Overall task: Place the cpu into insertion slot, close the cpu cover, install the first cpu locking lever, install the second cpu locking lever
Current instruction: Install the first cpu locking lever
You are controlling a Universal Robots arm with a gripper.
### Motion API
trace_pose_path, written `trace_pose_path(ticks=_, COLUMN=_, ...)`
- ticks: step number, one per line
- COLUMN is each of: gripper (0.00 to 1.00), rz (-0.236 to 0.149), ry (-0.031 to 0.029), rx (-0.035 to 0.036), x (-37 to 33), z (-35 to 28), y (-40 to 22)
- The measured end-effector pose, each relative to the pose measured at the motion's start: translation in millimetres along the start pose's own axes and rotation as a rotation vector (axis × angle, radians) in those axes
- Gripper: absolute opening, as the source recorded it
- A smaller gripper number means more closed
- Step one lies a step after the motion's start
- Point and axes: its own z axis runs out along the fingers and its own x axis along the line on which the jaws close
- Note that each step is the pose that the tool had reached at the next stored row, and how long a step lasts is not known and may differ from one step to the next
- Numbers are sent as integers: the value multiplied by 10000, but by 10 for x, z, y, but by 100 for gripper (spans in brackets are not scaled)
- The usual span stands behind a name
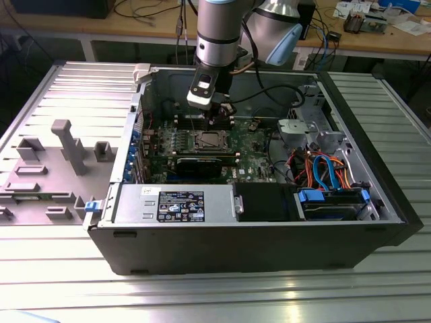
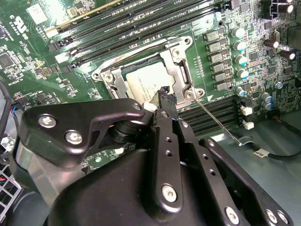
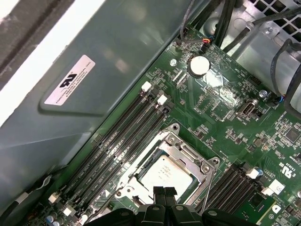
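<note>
In the second wrist view the black metal gripper (image 2: 165,94) hides the near corner of the insertion slot (image 2: 107,75) with its own body. The slot is a small square socket with a silver rim on the green circuit board (image 2: 37,70). In the first wrist view the slot's near edge is cut off behind the fingertips.

The cpu (image 3: 164,173), a small flat square chip with a silvery-grey metal top, sits inside the slot. The cpu cover (image 3: 188,153), a thin silvery metal frame plate with a cut-out window, appears to lie down around the chip. I cannot tell whether it is fully seated.

A thin silver wire locking lever (image 2: 214,120) runs out from the slot's corner beside the long black memory slots (image 2: 141,23), and its far end is hard to make out.

The jaws are closed — the two black fingertips stand side by side with only a hairline seam between them, gripping nothing. They hang over the chip's near edge, and I cannot tell whether they touch it.

In the exterior view the grey arm (image 1: 219,33) reaches down into the open dark-grey computer case (image 1: 269,235) — the slot there is small and partly shadowed.
</note>
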Motion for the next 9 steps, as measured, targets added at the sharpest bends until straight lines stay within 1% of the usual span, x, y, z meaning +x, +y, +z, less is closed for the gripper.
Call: trace_pose_path(ticks=9, gripper=11, rz=-124, ry=-2, rx=3, x=0, z=0, y=0)
